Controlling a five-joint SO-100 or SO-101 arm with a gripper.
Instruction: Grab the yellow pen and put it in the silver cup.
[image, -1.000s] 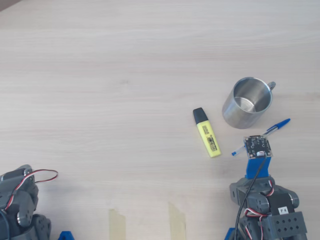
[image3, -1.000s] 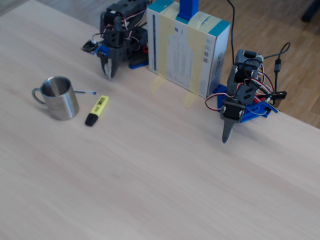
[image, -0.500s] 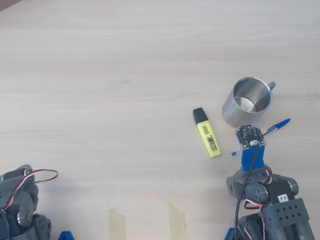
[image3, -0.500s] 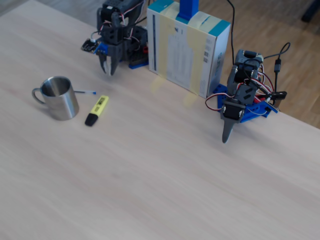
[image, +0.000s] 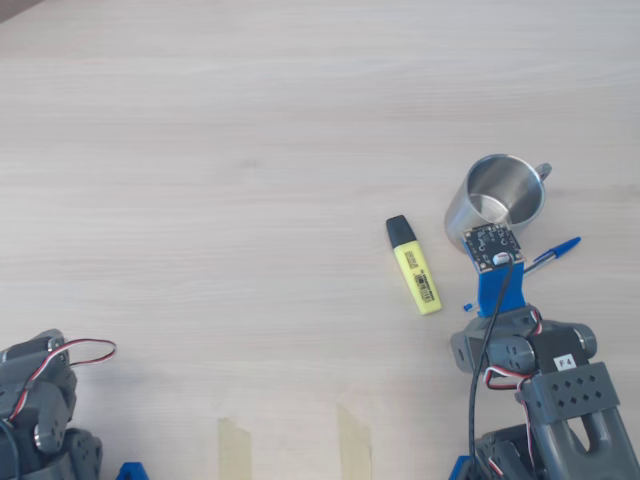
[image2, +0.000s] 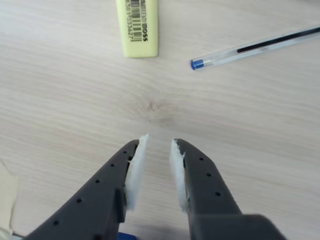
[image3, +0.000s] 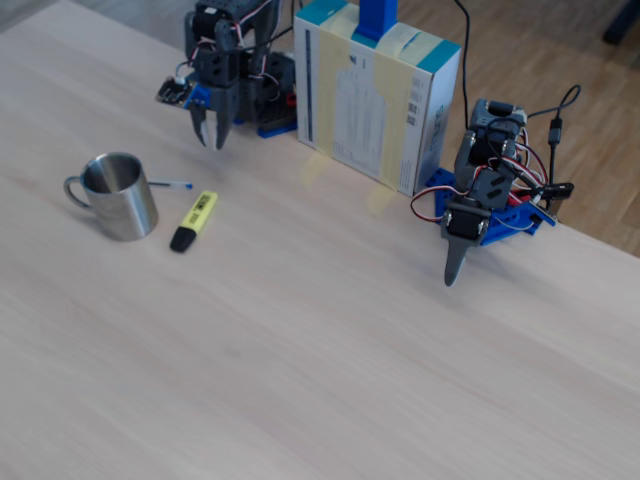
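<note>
Gripper (image2: 155, 146) hangs above bare table (image2: 60, 100) with its fingers a little apart, nothing between them. In the wrist view the yellow pen (image2: 137, 27) lies flat at 12 o'clock from it, a clear ballpoint (image2: 255, 47) at 2 o'clock. In the overhead view the silver cup (image: 490, 200) stands upright at 2 o'clock from the yellow pen, near but apart

In the wrist view, the top edge cuts off the yellow pen (image2: 137, 27), hiding its cap. The blue pen (image2: 255, 47) runs off the right edge. Overhead, the wrist camera board (image: 490, 247) covers part of the silver cup (image: 493, 205).
</note>
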